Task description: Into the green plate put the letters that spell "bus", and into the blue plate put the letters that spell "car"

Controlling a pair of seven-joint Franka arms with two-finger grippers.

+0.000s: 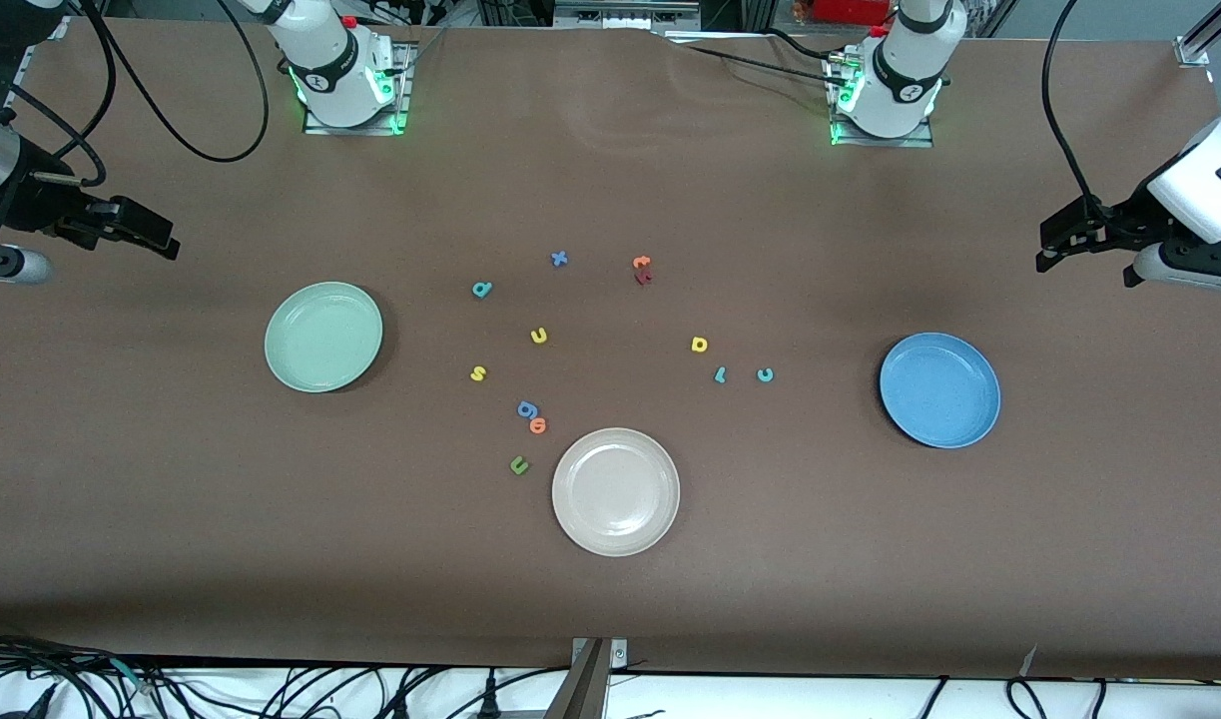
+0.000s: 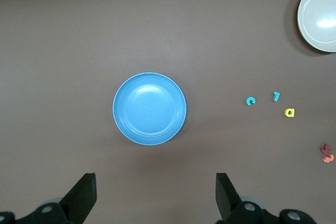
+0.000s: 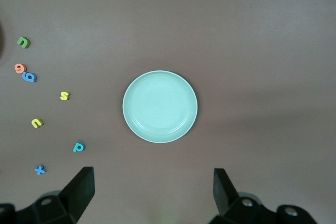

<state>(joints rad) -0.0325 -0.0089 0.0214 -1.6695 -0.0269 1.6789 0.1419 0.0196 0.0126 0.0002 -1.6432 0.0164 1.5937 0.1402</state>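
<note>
The green plate (image 1: 323,337) (image 3: 160,106) lies toward the right arm's end and the blue plate (image 1: 939,389) (image 2: 149,108) toward the left arm's end, both with nothing in them. Between them on the table lie the teal b (image 1: 482,290), yellow u (image 1: 538,336) and yellow s (image 1: 478,373), then the yellow a (image 1: 699,345), teal r (image 1: 720,374) and teal c (image 1: 765,374). My right gripper (image 1: 156,235) (image 3: 152,187) hangs open over the table's right-arm end. My left gripper (image 1: 1054,245) (image 2: 156,192) hangs open over the left-arm end. Neither holds anything.
A beige-white plate (image 1: 616,491) sits nearest the front camera. Other loose letters: blue x (image 1: 559,259), orange t (image 1: 641,263) touching a dark red letter (image 1: 643,277), blue g (image 1: 526,408), orange e (image 1: 538,425), green u (image 1: 519,464).
</note>
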